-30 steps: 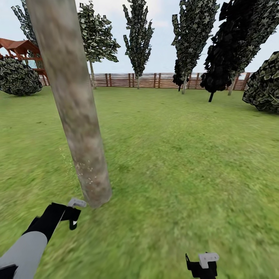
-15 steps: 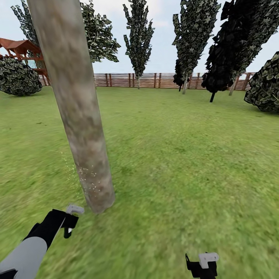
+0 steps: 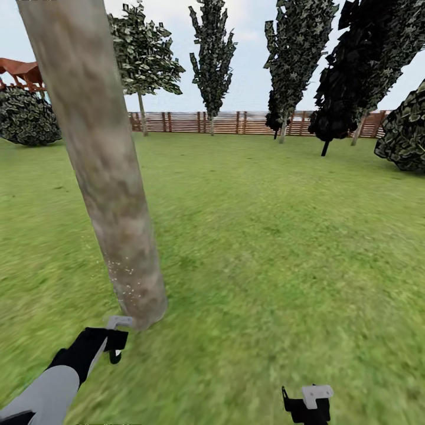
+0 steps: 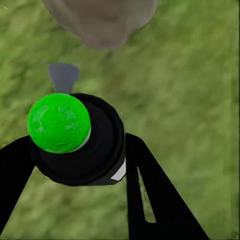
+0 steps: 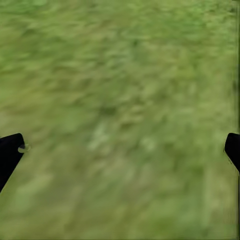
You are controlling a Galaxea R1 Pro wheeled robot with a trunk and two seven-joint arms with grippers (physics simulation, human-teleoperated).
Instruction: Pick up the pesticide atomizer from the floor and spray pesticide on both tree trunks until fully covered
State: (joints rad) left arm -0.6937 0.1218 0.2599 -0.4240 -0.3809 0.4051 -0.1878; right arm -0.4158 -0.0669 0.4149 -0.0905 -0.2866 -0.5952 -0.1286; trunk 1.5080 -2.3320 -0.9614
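Your left gripper (image 3: pixel 112 345), clamped on the atomizer (image 4: pixel 75 140), has dropped toward the tree trunk (image 3: pixel 106 177) base just ahead, where spray specks show low down; your right gripper (image 3: pixel 307 404) hangs spread and empty.

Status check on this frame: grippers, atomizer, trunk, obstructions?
Left gripper shut on atomizer, nozzle toward trunk base. Right gripper open over grass. Nothing between nozzle and trunk.

Blurred green lawn (image 5: pixel 120 120) lies between the right end effector's (image 5: pixel 120 150) widely spread black fingertips (image 5: pixel 10 150).

I see blurred green lawn (image 3: pixel 283 248) running to a brown slat fence (image 3: pixel 248 122), dark conifers (image 3: pixel 354 71) ahead, pale sky (image 3: pixel 248 53) above.
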